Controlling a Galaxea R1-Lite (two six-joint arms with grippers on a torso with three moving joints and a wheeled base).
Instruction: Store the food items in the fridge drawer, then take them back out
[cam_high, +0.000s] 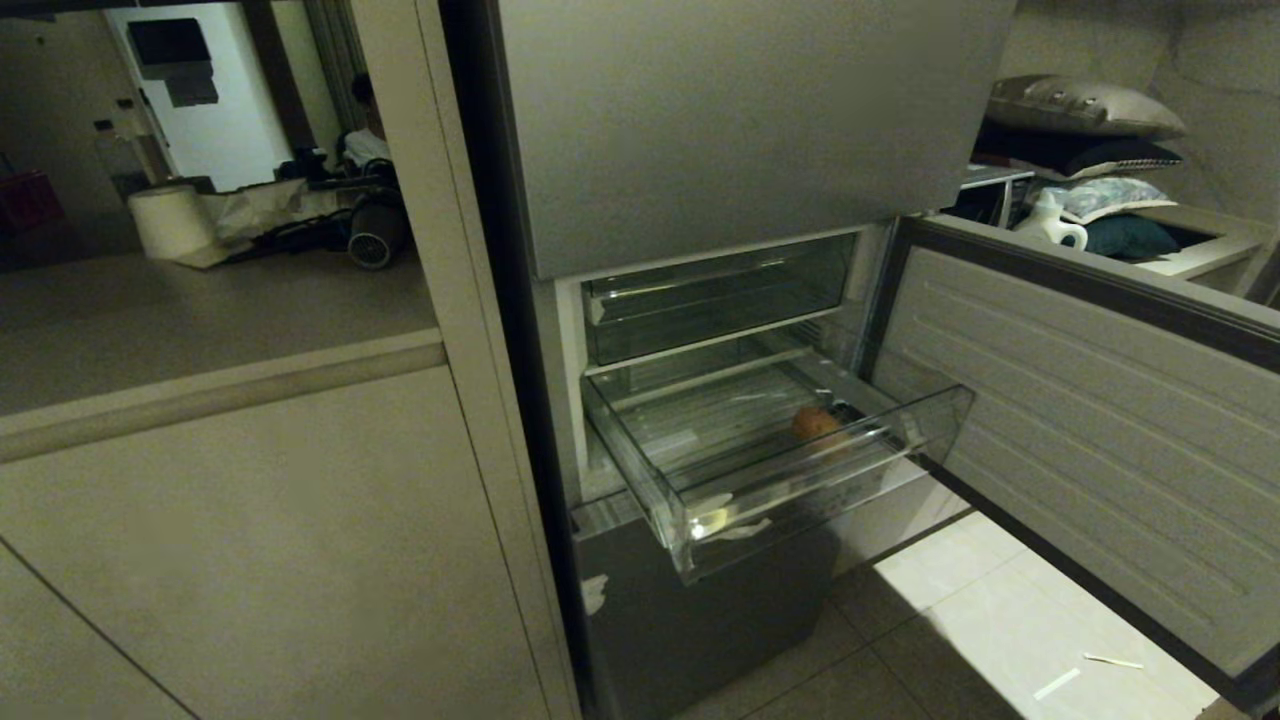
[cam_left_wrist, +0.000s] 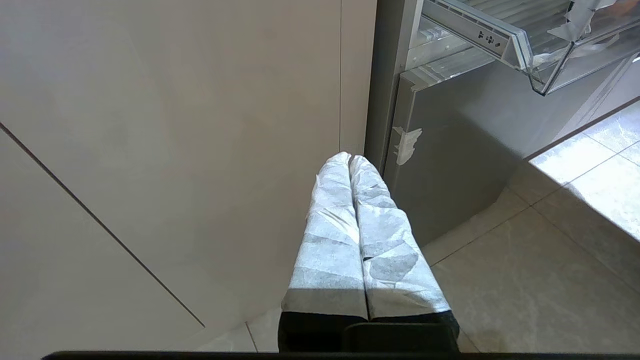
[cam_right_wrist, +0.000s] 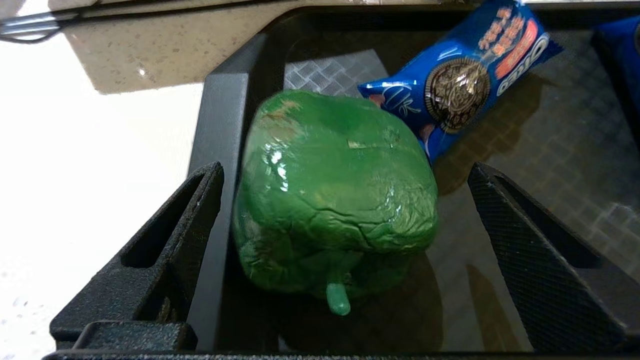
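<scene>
Pepper, green and glossy, lies between the wide-spread fingers of the right gripper, which hovers above it without touching, inside a dark tray with a patterned floor. Its stem points back toward the wrist, and one black finger stands on each flank. The skin looks smooth and likely slippery, the body light and fairly stiff, so a hold across the broad middle, well clear of the stem, seems the safest choice; a squeeze near the rounded shoulders could make it pop out. Just beyond the pepper, farther from the wrist, a blue cookie packet leans against it; it would probably be light and crinkly, and best taken across its flat faces.

One pepper and one packet show in the tray, with a second blue edge at the frame's side too cropped to name. In the pulled-out fridge drawer sits one orange-brown fruit, well apart from the right gripper, which does not show in the head view.

The left gripper hangs parked by the cabinet wall, its wrapped fingers pressed together and holding nothing.
</scene>
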